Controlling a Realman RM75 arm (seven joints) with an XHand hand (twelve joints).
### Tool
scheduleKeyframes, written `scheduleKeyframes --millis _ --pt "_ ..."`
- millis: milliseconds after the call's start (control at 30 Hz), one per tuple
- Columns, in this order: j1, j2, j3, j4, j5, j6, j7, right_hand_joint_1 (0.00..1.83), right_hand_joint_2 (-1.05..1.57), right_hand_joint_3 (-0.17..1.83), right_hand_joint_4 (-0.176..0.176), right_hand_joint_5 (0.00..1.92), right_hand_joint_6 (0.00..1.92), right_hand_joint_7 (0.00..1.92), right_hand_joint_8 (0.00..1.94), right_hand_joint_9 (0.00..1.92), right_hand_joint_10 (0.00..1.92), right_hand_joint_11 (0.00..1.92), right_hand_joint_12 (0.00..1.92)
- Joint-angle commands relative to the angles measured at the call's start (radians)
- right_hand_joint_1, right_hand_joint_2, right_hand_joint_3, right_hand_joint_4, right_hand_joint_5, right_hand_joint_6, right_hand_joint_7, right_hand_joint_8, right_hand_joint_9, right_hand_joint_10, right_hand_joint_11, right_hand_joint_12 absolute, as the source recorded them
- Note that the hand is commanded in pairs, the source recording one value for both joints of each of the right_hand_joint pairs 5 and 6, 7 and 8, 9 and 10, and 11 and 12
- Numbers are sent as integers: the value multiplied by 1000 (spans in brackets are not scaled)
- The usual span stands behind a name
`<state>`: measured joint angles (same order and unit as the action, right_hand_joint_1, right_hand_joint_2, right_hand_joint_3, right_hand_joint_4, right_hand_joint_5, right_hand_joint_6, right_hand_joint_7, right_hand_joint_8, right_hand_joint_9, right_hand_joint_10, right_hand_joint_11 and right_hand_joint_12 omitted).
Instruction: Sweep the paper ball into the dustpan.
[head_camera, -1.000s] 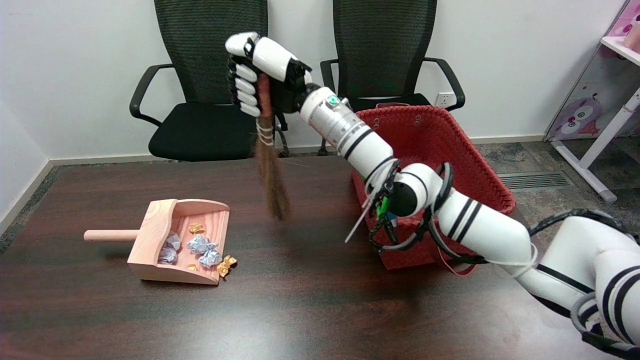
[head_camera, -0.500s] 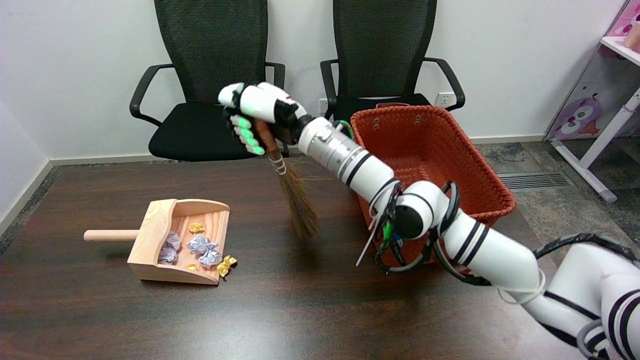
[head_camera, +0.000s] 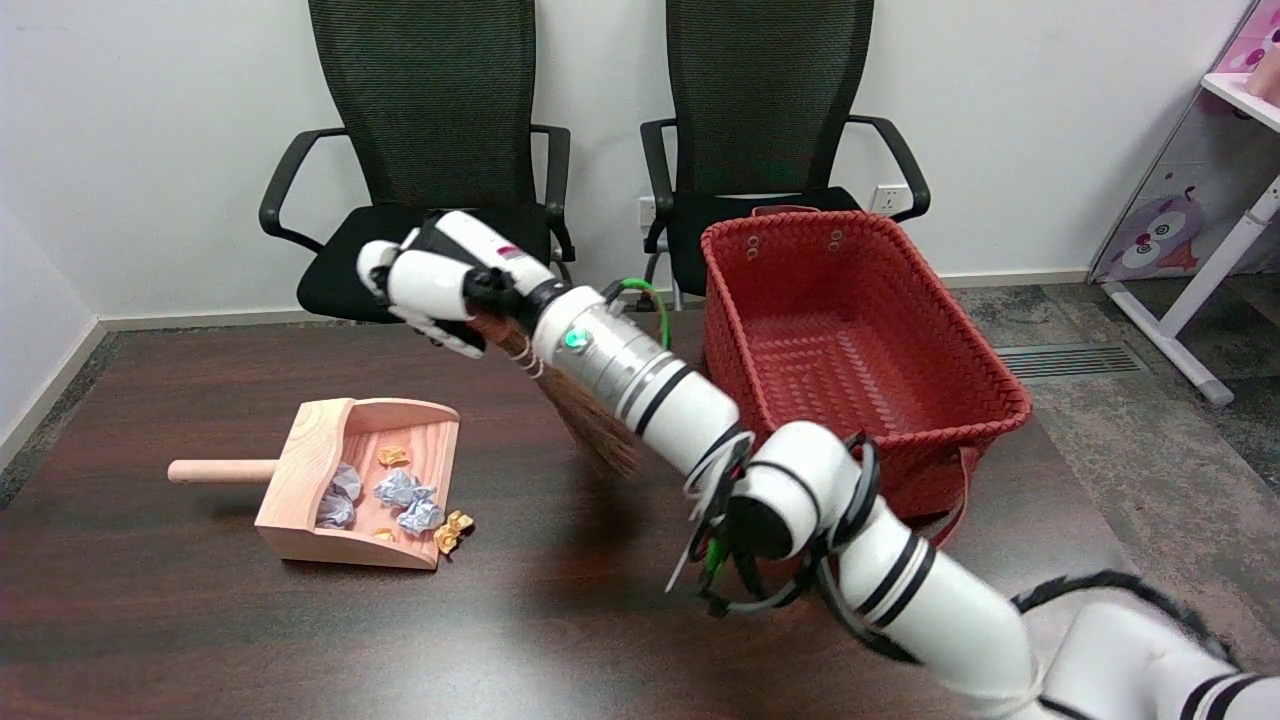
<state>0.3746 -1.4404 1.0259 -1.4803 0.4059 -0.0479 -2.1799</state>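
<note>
Dark wooden table, red basket, black chairs, white wall

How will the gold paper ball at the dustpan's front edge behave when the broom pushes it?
The gold paper ball is small and crumpled, so it is probably very light and may skitter or roll unevenly. It lies at the dustpan lip, so a soft push from the broom bristles probably suffices.

White right arm of rounded tube segments with black bands and a black elbow joint, silver wrist cuff with a small green light, green cable looping behind it, loose white zip ties and black cabling at the elbow, black-and-white robot hand.
</note>
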Motion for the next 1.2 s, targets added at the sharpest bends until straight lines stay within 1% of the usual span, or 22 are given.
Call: scheduleKeyframes --millis 33,333,433,533,800,1000,1100,1200 --pt "-129 -337 94 -56 -405 138 -106 365 1411 857 48 1920 1920 1920 1920 1920 1920 1920 1920" --pt "-244 -508 126 -43 -556 77 -106 354 1418 868 50 1920 1920 1920 1920 1920 1920 1920 1920" --pt "-267 -551 136 -30 -609 54 -106 353 1418 873 50 1920 1920 1920 1920 1920 1920 1920 1920" --pt "-276 -572 138 -23 -615 54 -106 352 1416 879 50 1920 1920 1920 1920 1920 1920 1920 1920" --pt "-299 -594 149 27 -615 50 -100 340 1413 898 52 1920 1920 1920 1920 1920 1920 1920 1920" --pt "-308 -601 178 137 -605 -44 -100 335 1422 903 54 1920 1920 1920 1920 1920 1920 1920 1920" --pt "-325 -617 194 148 -613 -54 -106 328 1455 897 55 1920 1920 1920 1920 1920 1920 1920 1920" --pt "-337 -625 211 174 -612 -103 -110 321 1470 904 57 1920 1920 1920 1920 1920 1920 1920 1920"
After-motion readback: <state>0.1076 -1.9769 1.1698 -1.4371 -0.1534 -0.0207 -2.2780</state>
